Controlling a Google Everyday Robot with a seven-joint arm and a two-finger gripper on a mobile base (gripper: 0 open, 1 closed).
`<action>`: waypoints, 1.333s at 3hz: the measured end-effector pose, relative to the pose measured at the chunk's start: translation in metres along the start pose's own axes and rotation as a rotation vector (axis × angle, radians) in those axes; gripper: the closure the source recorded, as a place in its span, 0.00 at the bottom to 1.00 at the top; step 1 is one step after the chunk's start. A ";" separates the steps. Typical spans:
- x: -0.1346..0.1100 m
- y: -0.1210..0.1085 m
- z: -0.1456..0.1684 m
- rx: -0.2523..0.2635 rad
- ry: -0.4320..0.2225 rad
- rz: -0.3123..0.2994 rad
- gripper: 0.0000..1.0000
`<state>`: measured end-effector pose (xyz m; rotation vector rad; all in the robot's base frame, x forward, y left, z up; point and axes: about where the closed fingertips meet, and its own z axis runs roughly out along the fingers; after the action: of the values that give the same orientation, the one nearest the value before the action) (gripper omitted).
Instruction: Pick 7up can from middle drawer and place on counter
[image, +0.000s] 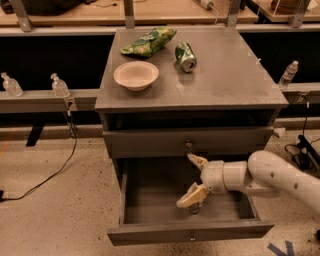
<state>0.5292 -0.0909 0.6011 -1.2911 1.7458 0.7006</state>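
The middle drawer (150, 200) is pulled open below the grey counter (225, 82). My gripper (192, 179) reaches into the drawer from the right with its two pale fingers spread apart, open. The 7up can (194, 207) stands on the drawer floor right under the lower finger (191, 196); only its lower part shows. The upper finger (197, 160) sits near the drawer above. The fingers are not closed on the can.
On the counter lie a dark green can (185, 56) on its side, a pale bowl (136, 75) and a green chip bag (148, 42). Clear bottles (59, 86) stand on rails left and right. A black cable (45, 177) runs over the floor at left.
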 end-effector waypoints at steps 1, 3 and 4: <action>0.047 -0.006 0.025 0.100 -0.095 -0.015 0.00; 0.119 -0.022 0.030 0.242 -0.102 0.001 0.00; 0.138 -0.030 0.025 0.261 -0.094 0.083 0.00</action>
<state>0.5480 -0.1467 0.4701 -0.9977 1.7560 0.5491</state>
